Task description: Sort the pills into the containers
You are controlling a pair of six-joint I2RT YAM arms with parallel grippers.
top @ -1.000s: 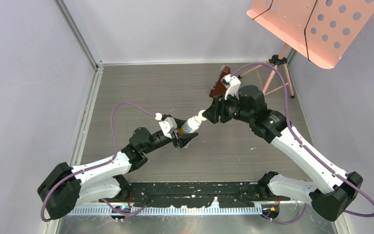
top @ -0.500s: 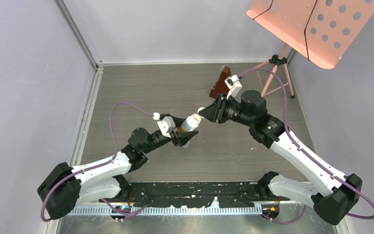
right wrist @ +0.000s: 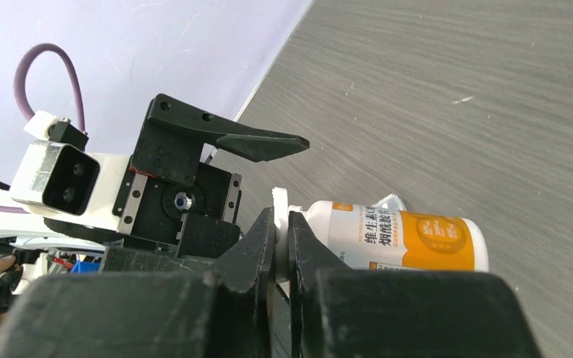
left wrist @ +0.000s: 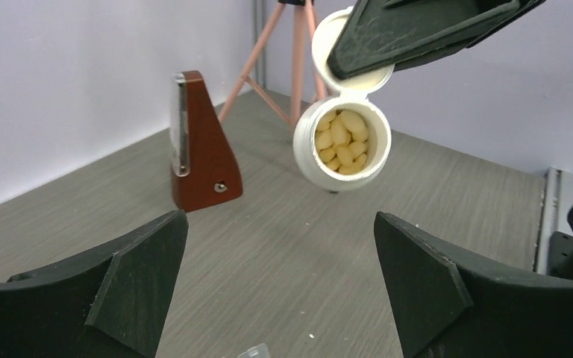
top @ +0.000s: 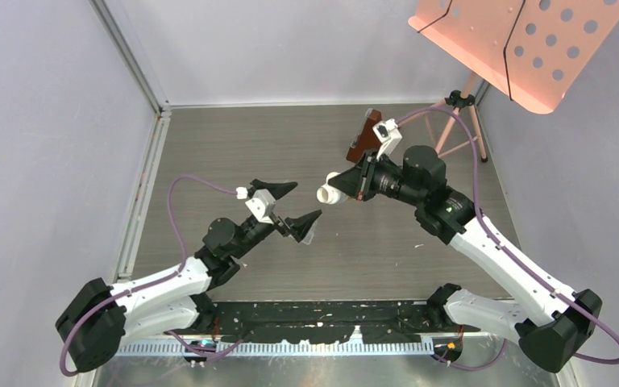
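A white pill bottle (top: pixel 328 193) with an orange label (right wrist: pixel 425 239) hangs in the air. Its flip cap (left wrist: pixel 347 56) is open and pinched in my right gripper (top: pixel 346 187) (right wrist: pixel 282 224), which is shut on it. Its mouth faces the left wrist camera, and several yellowish pills (left wrist: pixel 345 142) lie inside. My left gripper (top: pixel 292 205) (left wrist: pixel 280 218) stands wide open just below and left of the bottle, holding nothing. A corner of the clear plastic container (left wrist: pixel 254 350) peeks in at the bottom edge of the left wrist view, on the table below that gripper.
A brown metronome (top: pixel 364 137) (left wrist: pixel 198 145) stands on the grey table (top: pixel 250 153) behind the right gripper. A pink music stand (top: pixel 516 40) on a tripod (top: pixel 459 121) occupies the back right corner. Grey walls enclose the table.
My left gripper let go of the bottle, opened wide and drew back left. My right gripper shut on the flip cap and now carries the bottle alone.
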